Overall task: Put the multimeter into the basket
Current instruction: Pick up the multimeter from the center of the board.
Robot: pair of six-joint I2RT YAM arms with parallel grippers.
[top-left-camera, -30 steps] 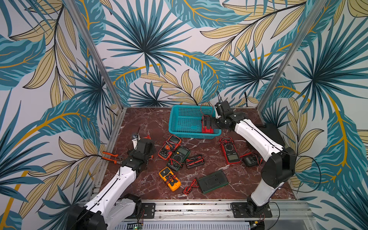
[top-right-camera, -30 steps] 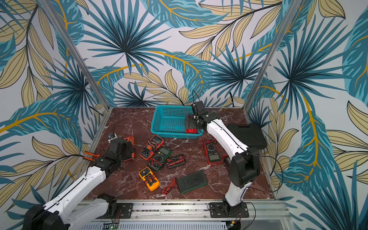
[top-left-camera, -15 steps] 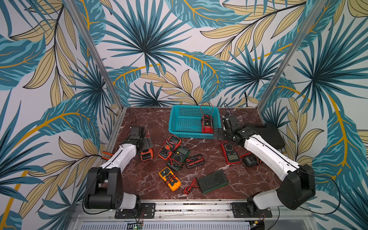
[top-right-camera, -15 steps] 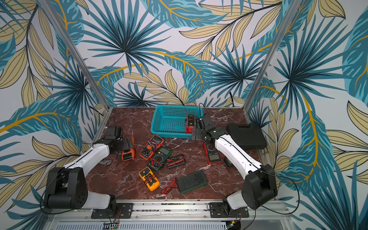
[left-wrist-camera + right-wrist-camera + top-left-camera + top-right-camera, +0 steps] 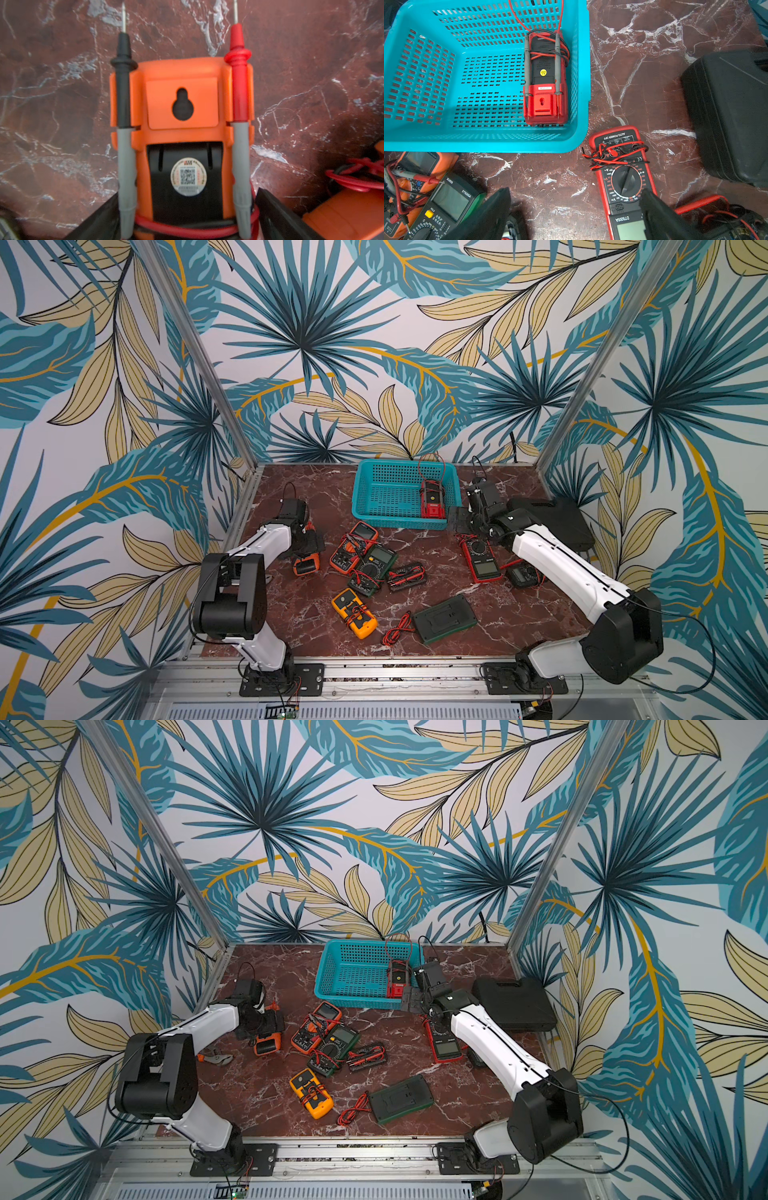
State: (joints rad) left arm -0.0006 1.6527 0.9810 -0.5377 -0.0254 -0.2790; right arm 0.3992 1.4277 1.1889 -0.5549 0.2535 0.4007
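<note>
The left gripper (image 5: 187, 226) is wide open, one finger on each side of the orange meter (image 5: 182, 99). That meter lies face down, middle left in both top views. The gripper looks ready to pinch it.

The right gripper (image 5: 575, 216) is wide open too and holds nothing.

A red meter (image 5: 546, 83) lies inside the blue basket (image 5: 483, 143), by its right wall.

Below the basket, another red meter (image 5: 623, 176) says "DT9205A" and "AUTO POWER OFF". A green meter (image 5: 450, 203) says "DT9205A" and "HOLD".

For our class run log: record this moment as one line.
basket: one red multimeter inside | left gripper: open, straddling orange multimeter | right gripper: open, empty, outside basket
</note>
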